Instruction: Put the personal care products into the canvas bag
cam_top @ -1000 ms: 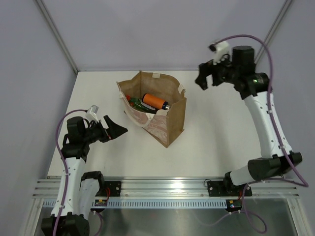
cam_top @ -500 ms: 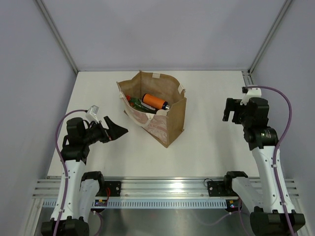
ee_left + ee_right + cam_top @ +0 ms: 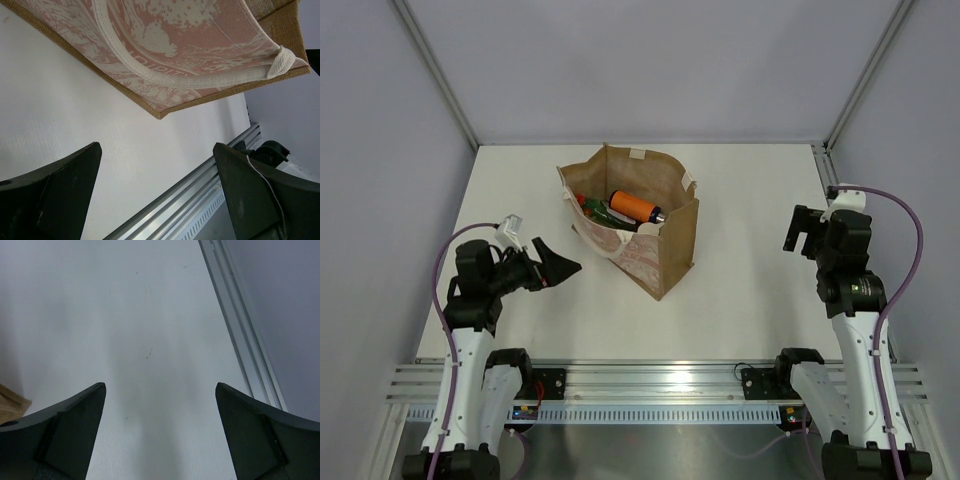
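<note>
The canvas bag (image 3: 650,240) stands upright in the middle of the table, tan with cream handles and a reddish-patterned side. Inside it lie the orange bottle (image 3: 635,206) and the green red-capped bottle (image 3: 596,210); the other products are hidden. My left gripper (image 3: 558,266) is open and empty, left of the bag; the left wrist view shows the bag's patterned side (image 3: 200,45) above the fingers (image 3: 55,195). My right gripper (image 3: 804,232) is open and empty at the table's right side, over bare table, its fingers (image 3: 60,435) apart.
A metal rail (image 3: 660,385) runs along the near edge of the table, also in the left wrist view (image 3: 200,200). A frame rail (image 3: 240,330) borders the table's right edge. Grey walls enclose the table at the back and sides.
My right arm has swung from high to the right of the bag down to the table's right side, then drifted slightly right. The left arm and the bag have not moved.
</note>
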Tool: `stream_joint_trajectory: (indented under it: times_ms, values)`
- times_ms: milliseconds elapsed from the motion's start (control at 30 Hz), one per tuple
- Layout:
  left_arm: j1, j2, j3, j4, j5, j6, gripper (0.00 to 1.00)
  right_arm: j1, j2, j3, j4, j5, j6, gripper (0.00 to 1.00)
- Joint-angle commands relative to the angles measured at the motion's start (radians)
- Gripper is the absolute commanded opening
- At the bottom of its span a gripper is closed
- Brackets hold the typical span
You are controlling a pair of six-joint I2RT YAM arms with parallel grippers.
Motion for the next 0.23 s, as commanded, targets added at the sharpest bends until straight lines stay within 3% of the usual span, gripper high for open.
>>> stream_joint_trajectory:
  times_ms: [0,200]
  values:
    - [-0.004,-0.012,0.001,0.033,0.008,0.0,0.99,-0.004,-0.013,0.003,0.027,0.002,-0.031,0.99]
    - [-0.007,-0.015,0.009,0.013,-0.014,0.006,0.99,-0.005,-0.028,-0.006,0.073,-0.032,-0.048,1.0]
